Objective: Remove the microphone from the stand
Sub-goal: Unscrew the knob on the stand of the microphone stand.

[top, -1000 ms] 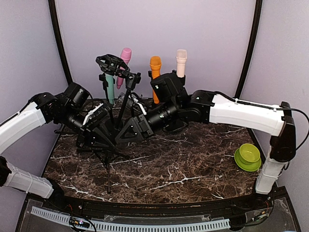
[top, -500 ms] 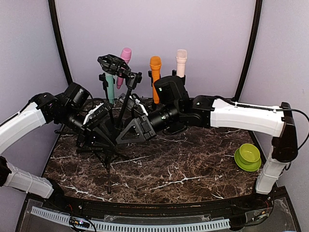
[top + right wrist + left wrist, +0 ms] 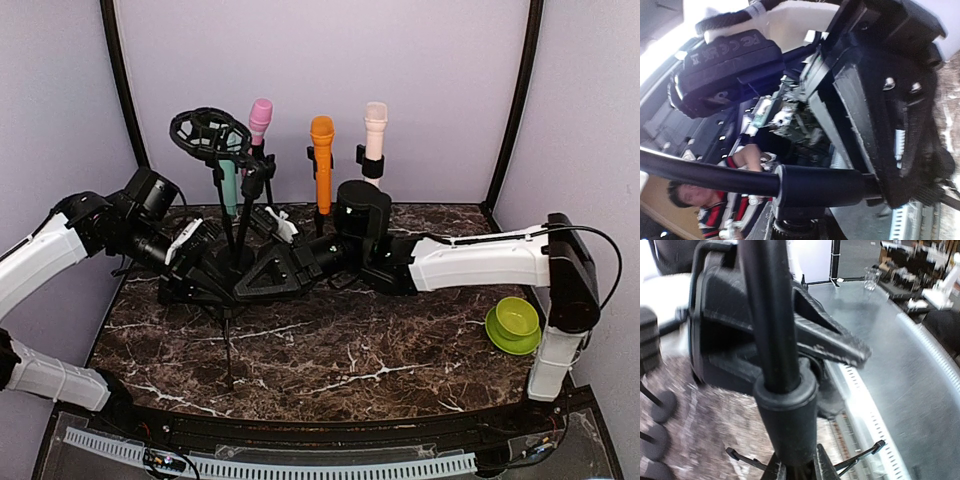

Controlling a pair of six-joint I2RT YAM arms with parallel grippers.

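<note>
A black tripod stand (image 3: 240, 215) with a ring-shaped shock mount (image 3: 205, 135) on top leans slightly right at the table's back left. My left gripper (image 3: 215, 268) is shut on its lower pole; the collar (image 3: 787, 405) sits just above my fingertips (image 3: 826, 471). My right gripper (image 3: 262, 277) grips the same pole from the right, where the collar (image 3: 825, 187) crosses its jaws. Pink (image 3: 260, 118), teal (image 3: 228, 185), orange (image 3: 321, 160) and cream (image 3: 375, 125) microphones stand upright behind. No microphone sits in the ring.
A green bowl (image 3: 513, 322) sits at the right edge of the marble table (image 3: 380, 350). A thin tripod leg (image 3: 228, 350) reaches toward the front. The cage posts (image 3: 515, 100) and back wall close in the rear.
The stand has swung from leaning right to nearly upright, its ring mount moving left. My right arm came lower and leftward and its jaws closed on the pole. The left gripper kept its hold.
</note>
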